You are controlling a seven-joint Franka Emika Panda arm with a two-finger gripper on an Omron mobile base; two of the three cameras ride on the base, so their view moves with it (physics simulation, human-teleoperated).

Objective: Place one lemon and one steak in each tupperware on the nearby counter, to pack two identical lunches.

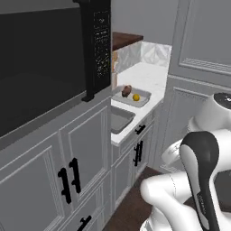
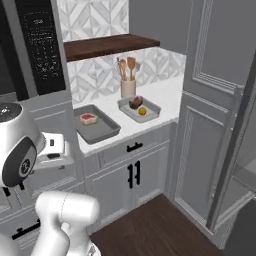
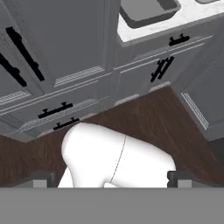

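Note:
On the white counter (image 2: 167,92) stand two grey tupperware. The left tupperware (image 2: 107,131) holds one steak (image 2: 89,118). The right tupperware (image 2: 154,107) holds a steak (image 2: 135,102) and a yellow lemon (image 2: 142,111). In the left base view the far tupperware (image 1: 144,100) shows its steak (image 1: 127,90) and lemon (image 1: 136,97); the near tupperware (image 1: 122,121) is partly hidden by the tall cabinet. My gripper (image 3: 111,181) is open and empty, low in front of the cabinets, pointing down at the floor, far from the counter. A tupperware (image 3: 148,13) edge shows at the top of the hand view.
A jar of wooden utensils (image 2: 128,86) stands behind the tupperware, under a dark wooden shelf (image 2: 110,46). A black built-in microwave (image 1: 40,67) sits in the tall cabinet at left. A tall grey panel (image 2: 210,125) closes the right. Dark wood floor (image 2: 155,225) lies below.

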